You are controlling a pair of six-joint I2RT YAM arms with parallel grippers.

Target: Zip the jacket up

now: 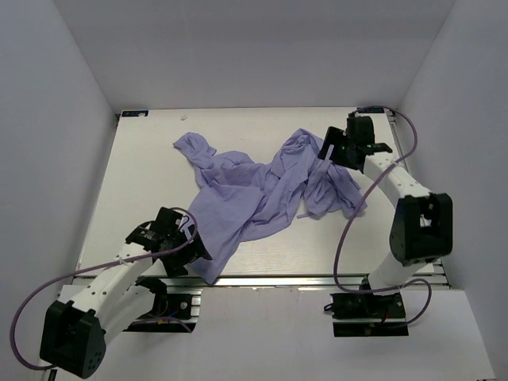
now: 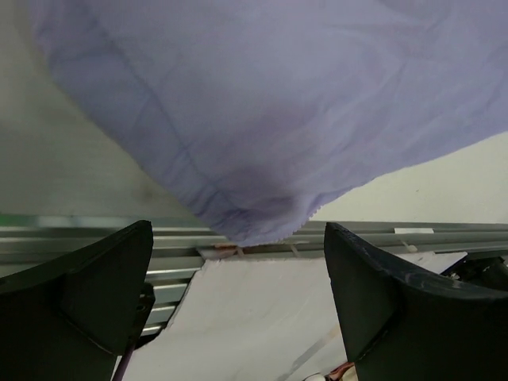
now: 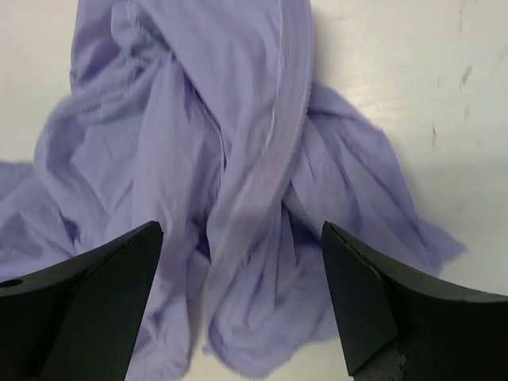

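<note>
The lavender jacket (image 1: pixel 254 194) lies crumpled across the middle of the table, unzipped, with one end reaching the near edge. My left gripper (image 1: pixel 193 248) is open beside that near end. In the left wrist view the jacket's hem corner (image 2: pixel 262 214) hangs just beyond the open, empty left gripper (image 2: pixel 236 232). My right gripper (image 1: pixel 325 155) is open above the jacket's right part. In the right wrist view the right gripper (image 3: pixel 240 228) is spread over bunched folds, and a zipper tape edge (image 3: pixel 279 119) runs down between them. Nothing is held.
The white table (image 1: pixel 151 175) is walled on the left, back and right. Metal rails (image 2: pixel 95 238) line its near edge, by the left gripper. A small dark fitting (image 1: pixel 135 113) sits at the back left corner.
</note>
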